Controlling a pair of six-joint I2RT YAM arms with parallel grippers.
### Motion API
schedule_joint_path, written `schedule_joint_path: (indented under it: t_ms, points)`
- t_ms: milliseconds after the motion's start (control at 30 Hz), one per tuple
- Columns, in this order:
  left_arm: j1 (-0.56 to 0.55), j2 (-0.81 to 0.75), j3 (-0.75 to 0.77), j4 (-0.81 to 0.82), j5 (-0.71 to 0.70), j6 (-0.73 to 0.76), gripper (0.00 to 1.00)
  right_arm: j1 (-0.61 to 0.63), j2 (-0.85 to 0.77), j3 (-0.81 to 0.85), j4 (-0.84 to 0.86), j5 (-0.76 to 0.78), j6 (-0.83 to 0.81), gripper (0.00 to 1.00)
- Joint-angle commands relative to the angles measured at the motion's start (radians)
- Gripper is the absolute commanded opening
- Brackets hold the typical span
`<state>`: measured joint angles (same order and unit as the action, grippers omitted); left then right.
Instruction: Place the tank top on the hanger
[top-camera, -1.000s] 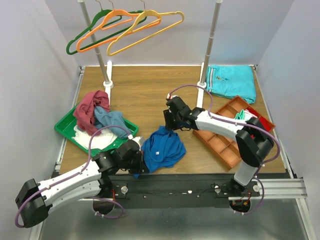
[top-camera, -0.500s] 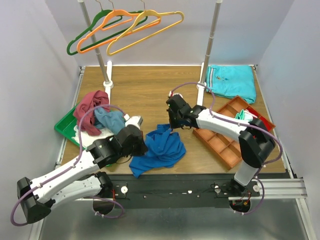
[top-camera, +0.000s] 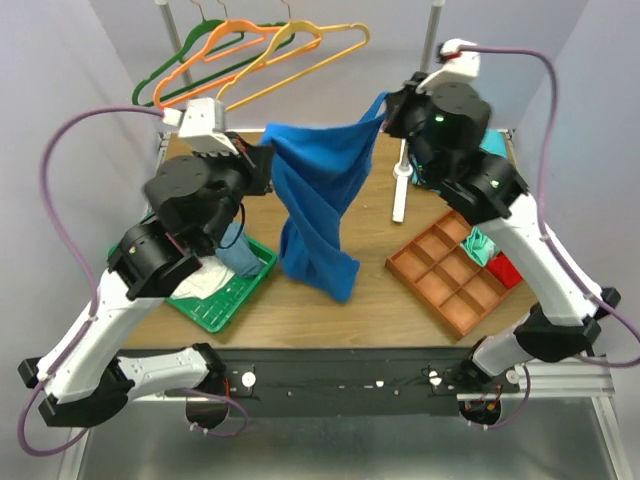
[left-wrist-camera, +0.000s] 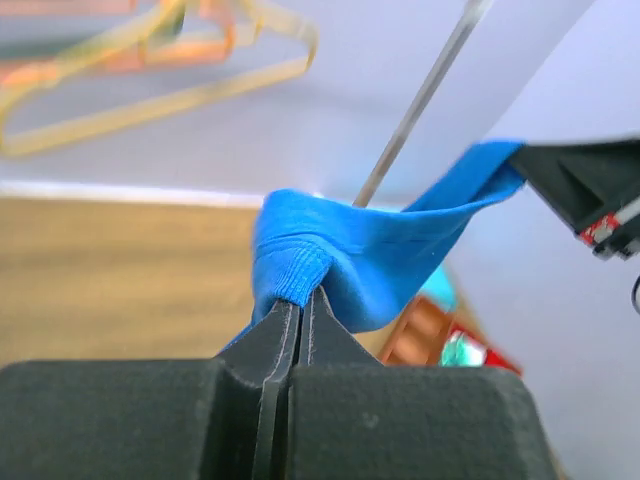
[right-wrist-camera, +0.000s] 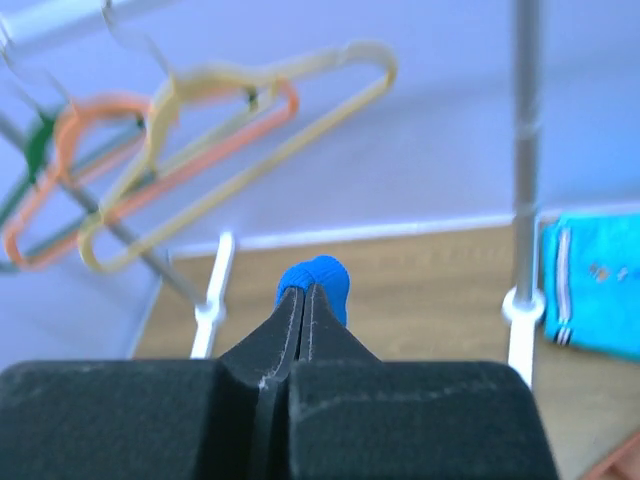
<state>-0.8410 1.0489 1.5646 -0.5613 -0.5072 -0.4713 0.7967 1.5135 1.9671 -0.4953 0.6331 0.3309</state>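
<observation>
Left fingers and right fingers shut on tank top. Keep it taut, level; feed hanger tip inside.

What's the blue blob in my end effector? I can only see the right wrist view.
Observer: Your right end effector pinches one bit of the tank top. The top view shows the rest spread in the air, hanging down twisted.
Operator: Who's holding the other end?
Observer: The left end effector, shut on a bunched edge in its wrist view.
Operator: Is it on the hanger?
Observer: Not yet. From above, the hanger holds nothing, and the tank top hangs lower, apart from it.
</observation>
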Motion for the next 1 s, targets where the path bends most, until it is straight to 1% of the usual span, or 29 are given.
schedule_joint_path:
  t_ms: [0, 100, 133, 167, 233, 267, 300, 367, 400, 467, 500, 567, 600, 633, 700, 767, 800, 833, 867, 900, 967]
  points:
    - [0.011, 0.052, 0.214, 0.176, 0.062, 0.19, 0.0, -0.002, 0.001, 0.151, 0.043, 0.154, -0.125, 0.01]
    - [0.011, 0.074, 0.279, 0.166, 0.079, 0.223, 0.0, -0.002, -0.038, 0.136, 0.078, 0.137, -0.127, 0.01]
    - [0.013, 0.072, 0.279, 0.163, 0.082, 0.224, 0.0, -0.002, -0.05, 0.119, 0.08, 0.132, -0.115, 0.01]
    - [0.011, 0.072, 0.273, 0.158, 0.084, 0.224, 0.0, -0.004, -0.071, 0.064, 0.086, 0.129, -0.109, 0.01]
    - [0.011, 0.053, 0.214, 0.146, 0.093, 0.208, 0.0, -0.004, -0.099, -0.011, 0.084, 0.128, -0.078, 0.01]
    - [0.011, 0.042, 0.178, 0.144, 0.099, 0.194, 0.0, -0.002, -0.113, -0.093, 0.083, 0.126, -0.06, 0.01]
    - [0.011, 0.011, 0.084, 0.149, 0.111, 0.178, 0.0, -0.002, -0.146, -0.149, 0.08, 0.119, -0.041, 0.01]
    - [0.013, -0.021, -0.033, 0.15, 0.121, 0.119, 0.0, -0.004, -0.182, -0.249, 0.066, 0.076, 0.031, 0.01]
    - [0.013, -0.064, -0.176, 0.159, 0.125, 0.09, 0.0, -0.004, -0.217, -0.38, 0.063, 0.059, 0.06, 0.01]
    - [0.011, -0.108, -0.34, 0.184, 0.156, -0.007, 0.0, -0.002, -0.262, -0.535, 0.072, -0.002, 0.16, 0.01]
    - [0.011, -0.145, -0.491, 0.195, 0.156, -0.048, 0.0, -0.002, -0.28, -0.692, 0.092, -0.028, 0.187, 0.01]
    - [0.016, -0.177, -0.634, 0.227, 0.202, -0.158, 0.0, -0.002, -0.32, -0.847, 0.13, -0.084, 0.262, 0.01]
    - [0.016, -0.197, -0.746, 0.257, 0.219, -0.191, 0.04, -0.002, -0.32, -0.902, 0.142, -0.105, 0.279, 0.01]
    - [0.017, -0.204, -0.788, 0.271, 0.234, -0.216, 0.05, -0.002, -0.302, -0.98, 0.146, -0.127, 0.308, 0.01]
    - [0.019, -0.208, -0.845, 0.293, 0.269, -0.251, 0.08, -0.002, -0.27, -1.007, 0.124, -0.191, 0.327, 0.01]
    - [0.019, -0.207, -0.836, 0.284, 0.274, -0.248, 0.36, -0.004, -0.237, -1.016, 0.106, -0.234, 0.332, 0.01]
    - [0.019, -0.204, -0.804, 0.253, 0.266, -0.237, 0.5, -0.004, -0.233, -1.019, 0.1, -0.246, 0.33, 0.15]
    - [0.02, -0.204, -0.781, 0.232, 0.265, -0.221, 0.58, -0.004, -0.234, -1.024, 0.092, -0.254, 0.327, 0.23]
    - [0.02, -0.204, -0.756, 0.215, 0.266, -0.201, 0.59, -0.004, -0.246, -1.04, 0.081, -0.275, 0.326, 0.32]
    - [0.019, -0.201, -0.699, 0.168, 0.265, -0.164, 0.6, -0.004, -0.259, -1.048, 0.078, -0.288, 0.323, 0.54]
    - [0.022, -0.191, -0.631, 0.123, 0.243, -0.123, 0.67, -0.004, -0.279, -1.067, 0.054, -0.309, 0.324, 0.65]
